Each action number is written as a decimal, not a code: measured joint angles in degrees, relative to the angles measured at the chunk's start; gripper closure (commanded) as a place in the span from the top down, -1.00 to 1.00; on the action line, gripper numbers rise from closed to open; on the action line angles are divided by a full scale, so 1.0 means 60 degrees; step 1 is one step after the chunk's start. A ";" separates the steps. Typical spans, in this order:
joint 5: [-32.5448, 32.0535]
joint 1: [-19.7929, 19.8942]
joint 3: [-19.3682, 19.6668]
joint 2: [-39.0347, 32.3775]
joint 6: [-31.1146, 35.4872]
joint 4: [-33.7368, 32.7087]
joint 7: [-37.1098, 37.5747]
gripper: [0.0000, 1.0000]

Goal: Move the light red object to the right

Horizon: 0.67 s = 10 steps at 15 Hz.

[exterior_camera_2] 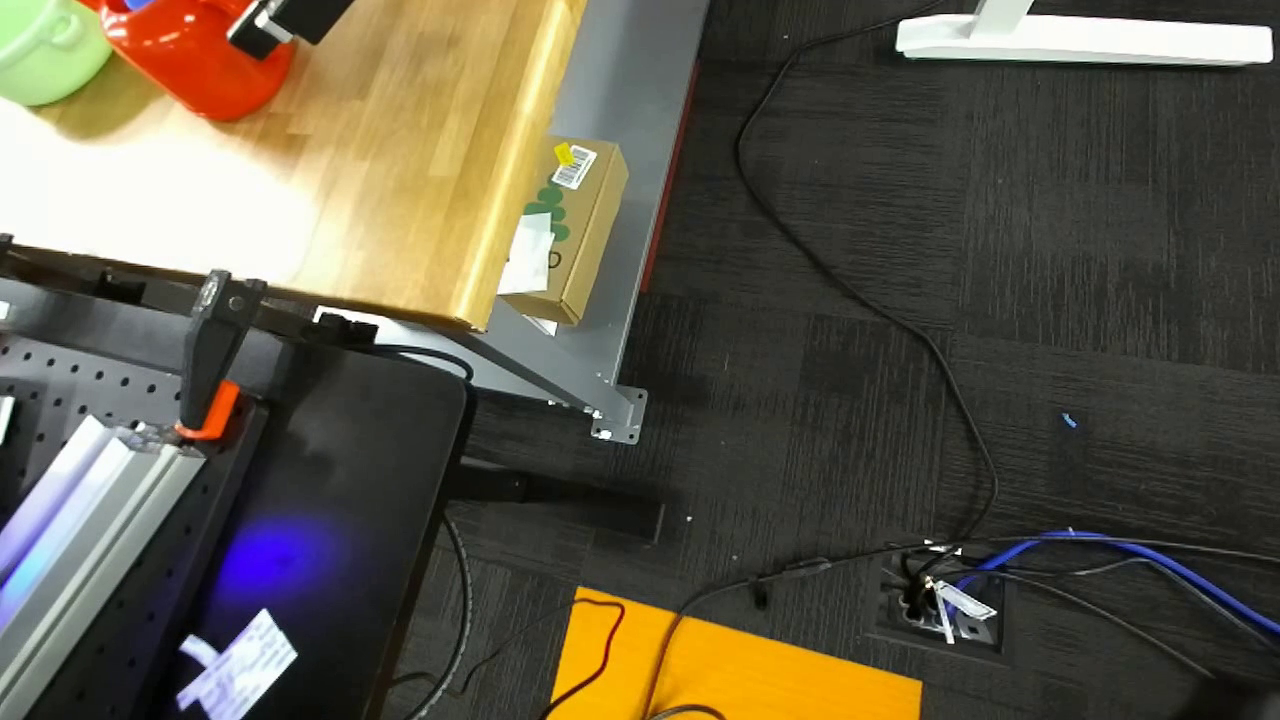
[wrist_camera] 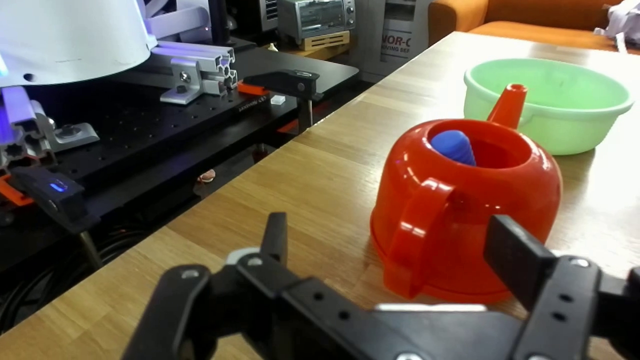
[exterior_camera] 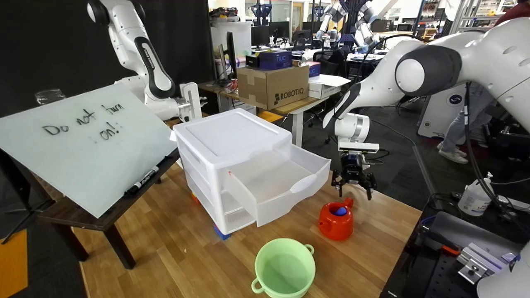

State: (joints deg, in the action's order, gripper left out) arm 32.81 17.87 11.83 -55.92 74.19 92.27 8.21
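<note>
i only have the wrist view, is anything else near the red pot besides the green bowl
Observer: Yes: in an exterior view, a white drawer unit stands near the red pot, a drawer pulled out.
Operator: where would i run out of room
Observer: In an exterior view, the table also ends on the pot's side away from the green bowl.
Operator: whats past that
Observer: A cardboard box, down below table height.

The gripper stands spread near a red watering can, blue object inside; a green bowl sits far right.
</note>
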 measured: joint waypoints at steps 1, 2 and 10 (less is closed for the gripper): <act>0.0000 0.0000 -0.0029 -0.0021 0.0000 -0.0015 0.0000 1.00; 0.0000 0.0000 -0.0058 -0.0042 0.0000 -0.0019 0.0001 1.00; 0.0002 0.0000 -0.0128 -0.0257 0.0000 -0.0050 0.0002 0.95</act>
State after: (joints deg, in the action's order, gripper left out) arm 32.82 17.87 11.06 -57.46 74.19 91.97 8.22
